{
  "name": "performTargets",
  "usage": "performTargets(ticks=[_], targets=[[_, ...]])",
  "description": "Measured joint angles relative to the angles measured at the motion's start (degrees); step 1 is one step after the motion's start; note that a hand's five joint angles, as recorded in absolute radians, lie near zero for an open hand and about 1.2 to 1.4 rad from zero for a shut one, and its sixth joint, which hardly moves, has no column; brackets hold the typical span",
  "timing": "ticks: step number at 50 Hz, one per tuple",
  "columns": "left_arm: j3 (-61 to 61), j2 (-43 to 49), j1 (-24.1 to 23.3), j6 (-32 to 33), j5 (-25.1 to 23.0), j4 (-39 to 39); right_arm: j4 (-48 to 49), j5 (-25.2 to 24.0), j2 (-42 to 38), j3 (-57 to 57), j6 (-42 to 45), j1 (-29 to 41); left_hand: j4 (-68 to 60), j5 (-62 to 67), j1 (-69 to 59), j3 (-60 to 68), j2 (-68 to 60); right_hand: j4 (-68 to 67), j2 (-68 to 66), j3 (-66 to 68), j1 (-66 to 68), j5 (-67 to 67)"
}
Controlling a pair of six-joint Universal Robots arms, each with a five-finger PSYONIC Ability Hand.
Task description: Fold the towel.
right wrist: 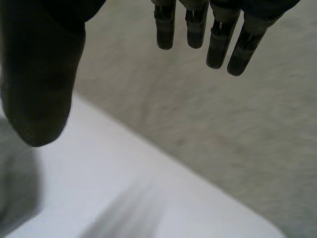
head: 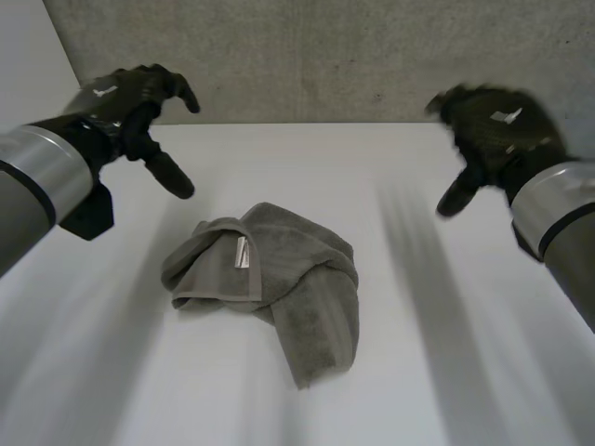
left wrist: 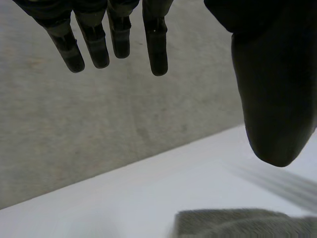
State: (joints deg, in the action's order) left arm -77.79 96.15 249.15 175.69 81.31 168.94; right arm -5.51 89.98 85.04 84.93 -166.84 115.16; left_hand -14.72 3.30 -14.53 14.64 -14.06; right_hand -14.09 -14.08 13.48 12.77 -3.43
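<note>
My left hand [head: 130, 107] hangs above the white table [head: 446, 372], off to one side of the towel [head: 265, 283], with its fingers straight and spread and the thumb held well apart from them; it has hold of nothing. My right hand [head: 493, 130] is raised on the other side, just as loose and wide, with only air between thumb and fingers. The grey towel lies crumpled in a heap near the middle of the table, between my two hands and apart from both. One hemmed edge is turned up and shows a small white label [head: 242, 252], and a longer flap trails toward me. The tabletop is plain and smooth. Behind its far edge rises a rough grey wall [head: 325, 56], speckled like concrete, and a pale side wall [head: 28, 46] meets it at my left. From each wrist, that grey wall lies beyond my fingertips.
</note>
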Motion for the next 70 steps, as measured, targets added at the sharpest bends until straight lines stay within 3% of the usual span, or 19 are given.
performTargets(ticks=[4, 8, 15, 21, 28, 37, 42, 43, 45, 46, 48, 50, 53, 56, 62, 70], targets=[[-0.32, 2.96, -2.57, 5.21, -2.11, 0.58, -8.13, -7.19, -3.13, -0.23, 6.01, 0.94, 0.0, 0.0, 0.0, 0.0, 0.0, 0.0, 0.0, 0.0, 0.0, 0.0], [-1.13, 7.42, -5.56, 16.32, -4.91, 0.75, -14.83, -12.92, -7.13, 0.14, 11.23, 5.22, 0.0, 0.0, 0.0, 0.0, 0.0, 0.0, 0.0, 0.0, 0.0, 0.0], [-3.05, 14.76, -7.35, 32.97, -6.23, 1.27, -13.15, -14.51, -12.09, 2.36, 13.06, 11.6, 0.0, 0.0, 0.0, 0.0, 0.0, 0.0, 0.0, 0.0, 0.0, 0.0], [-3.6, 19.08, -7.26, 36.75, -6.25, 3.95, -6.02, -13.98, -16.54, 5.46, 13.41, 14.34, 0.0, 0.0, 0.0, 0.0, 0.0, 0.0, 0.0, 0.01, 0.11, -0.01], [-4.77, 21.49, -6.88, 37.14, -6.25, 9.03, 0.82, -13.42, -20.27, 8.09, 14.76, 15.62, 0.0, 0.0, 0.0, 0.0, 0.0, -1.41, -1.59, 1.85, 2.67, -2.08], [-5.34, 24.26, -6.51, 37.11, -6.2, 12.86, 4.67, -13.54, -22.16, 9.56, 16.07, 15.62, 0.0, 0.0, 0.0, 0.0, 0.0, -14.18, -13.95, 14.7, 15.06, -15.0], [-5.03, 26.22, -6.48, 37.15, -6.06, 13.35, 6.5, -13.51, -23.0, 10.01, 16.22, 15.61, -0.21, 0.9, -0.21, 0.2, -0.43, -28.93, -29.95, 30.18, 30.81, -29.7], [-4.91, 26.65, -6.48, 37.16, -6.0, 13.37, 6.87, -13.55, -23.13, 10.04, 16.22, 15.58, -1.6, 3.37, -1.65, 1.67, -2.14, -37.01, -37.44, 37.55, 38.38, -37.95], [-4.75, 27.16, -6.48, 37.17, -5.9, 13.35, 7.35, -13.7, -23.22, 10.03, 16.17, 15.51, -6.95, 9.09, -7.76, 6.97, -7.68, -51.26, -52.01, 51.55, 52.89, -52.25], [-4.64, 27.4, -6.48, 37.16, -5.84, 13.33, 7.61, -13.81, -23.18, 9.96, 16.11, 15.43, -14.98, 17.14, -16.23, 15.99, -16.85, -57.99, -58.9, 57.96, 59.68, -59.15], [-4.38, 27.64, -6.47, 37.14, -5.79, 13.28, 7.95, -13.97, -23.04, 9.76, 16.01, 15.29, -29.42, 30.49, -28.94, 29.26, -30.22, -62.05, -62.08, 62.03, 63.11, -63.17], [-3.47, 27.72, -6.33, 37.01, -5.74, 13.25, 8.6, -14.09, -22.43, 8.92, 15.77, 15.06, -52.05, 52.08, -52.0, 51.17, -54.15, -62.56, -62.08, 62.68, 63.12, -63.31], [-1.07, 27.51, -5.61, 36.6, -5.44, 13.35, 9.71, -13.96, -21.29, 6.88, 15.42, 14.79, -62.58, 59.86, -59.29, 61.36, -62.94, -62.56, -62.08, 62.94, 63.13, -63.31], [2.51, 27.09, -4.28, 35.73, -4.56, 13.77, 11.22, -13.53, -20.09, 3.32, 15.05, 14.15, -62.94, 59.86, -59.34, 61.47, -63.13, -62.56, -62.08, 63.17, 63.15, -63.32], [14.92, 25.58, -0.13, 29.71, -0.92, 16.01, 15.34, -10.64, -18.42, -13.45, 13.51, 8.59, -63.11, 59.88, -59.56, 61.48, -63.14, -62.83, -62.08, 63.45, 63.18, -63.32], [32.34, 22.78, 8.31, 10.7, 5.14, 19.13, 25.07, -8.4, -17.89, -32.78, 3.08, 0.57, -63.12, 60.3, -59.77, 61.96, -63.35, -62.84, -62.08, 63.5, 63.28, -63.32]])
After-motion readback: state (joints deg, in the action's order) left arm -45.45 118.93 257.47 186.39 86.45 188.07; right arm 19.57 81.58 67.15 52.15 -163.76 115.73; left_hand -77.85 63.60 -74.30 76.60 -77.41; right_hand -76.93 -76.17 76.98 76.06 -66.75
